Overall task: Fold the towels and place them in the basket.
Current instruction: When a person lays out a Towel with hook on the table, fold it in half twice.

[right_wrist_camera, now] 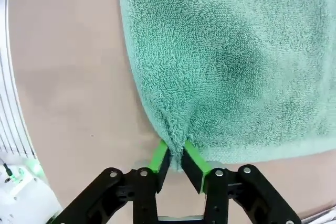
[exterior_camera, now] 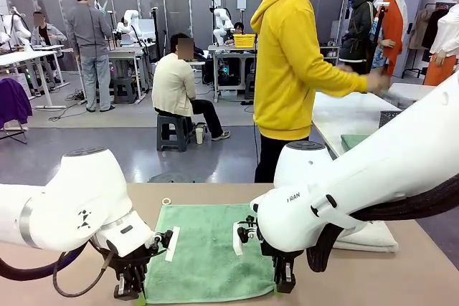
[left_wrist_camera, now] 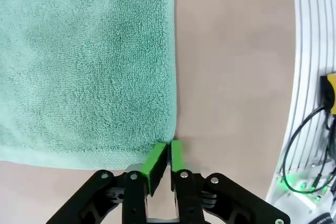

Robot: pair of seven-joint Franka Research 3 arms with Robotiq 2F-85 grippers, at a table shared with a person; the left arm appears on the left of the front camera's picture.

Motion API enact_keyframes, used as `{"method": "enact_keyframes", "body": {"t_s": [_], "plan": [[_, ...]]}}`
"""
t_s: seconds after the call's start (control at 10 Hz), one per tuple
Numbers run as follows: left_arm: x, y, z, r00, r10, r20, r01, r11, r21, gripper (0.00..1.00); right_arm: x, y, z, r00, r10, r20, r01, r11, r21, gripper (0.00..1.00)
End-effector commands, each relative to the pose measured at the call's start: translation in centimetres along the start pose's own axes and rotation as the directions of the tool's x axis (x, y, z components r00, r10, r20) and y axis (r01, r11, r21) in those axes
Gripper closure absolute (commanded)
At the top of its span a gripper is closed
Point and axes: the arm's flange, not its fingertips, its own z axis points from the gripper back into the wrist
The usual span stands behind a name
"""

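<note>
A green towel [exterior_camera: 208, 256] lies flat and open on the table [exterior_camera: 401, 277], near the robot's edge. It sits between the 2 arms. A small loop [exterior_camera: 166, 201] lies on the table just past the towel's far left corner.

The left gripper [exterior_camera: 131, 292] points down at the towel's near left corner. In the left wrist view its 2 green pads [left_wrist_camera: 157, 156] are pressed close, with just a thin slit between them. The tip of the corner goes into that slit, so the gripper is clamped on the green towel. The cloth around it lies smooth.

The right gripper [exterior_camera: 283, 284] points down at the near right corner. In the right wrist view its pads [right_wrist_camera: 191, 161] pinch the corner, and the cloth bunches up into little folds where they grab it. So this gripper is clamped on the green towel too.

A folded white towel [exterior_camera: 373, 238] lies on the table to the right, just beside the green one and partly under the right arm.

A person [exterior_camera: 287, 69] in a yellow hoodie stands at the far side, turned to the right. One hand [exterior_camera: 376, 80] reaches over another table there. On that table lie a 2nd green cloth [exterior_camera: 355, 141] and a dark mesh basket [exterior_camera: 389, 117], both partly hidden by the right arm.
</note>
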Motion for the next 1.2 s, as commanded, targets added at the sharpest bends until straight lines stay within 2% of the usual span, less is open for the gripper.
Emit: {"method": "enact_keyframes", "body": {"t_s": [0.0,0.5,0.7,0.8,0.9,1.1], "plan": [[-0.8,-0.9,-0.4,1.000,0.020,-0.017,-0.019,1.000,0.015,1.00,-0.5,0.1,0.1,1.000,0.004,-0.003,-0.004,1.000,0.006,1.00],[-0.5,-1.9,3.8,1.000,-0.003,0.008,0.003,0.995,0.096,1.00,0.2,1.5,3.9,0.999,0.039,0.019,-0.039,0.999,0.000,1.00],[-0.2,-2.4,5.8,0.999,-0.039,0.024,0.036,0.996,0.086,1.00,0.5,1.9,6.3,0.998,0.041,0.053,-0.040,0.999,-0.017,1.00],[-0.1,-2.3,6.6,0.999,-0.034,0.028,0.030,0.994,0.108,1.00,0.5,1.1,4.0,1.000,0.017,0.006,-0.017,1.000,-0.017,1.00],[0.8,-0.5,5.4,0.999,-0.032,0.038,0.028,0.995,0.098,1.00,0.5,1.1,4.0,1.000,0.017,0.006,-0.017,1.000,-0.017,1.00],[0.8,-0.5,5.4,0.999,-0.032,0.038,0.028,0.995,0.098,1.00,0.5,1.1,4.0,1.000,0.017,0.006,-0.017,1.000,-0.017,1.00]]}}
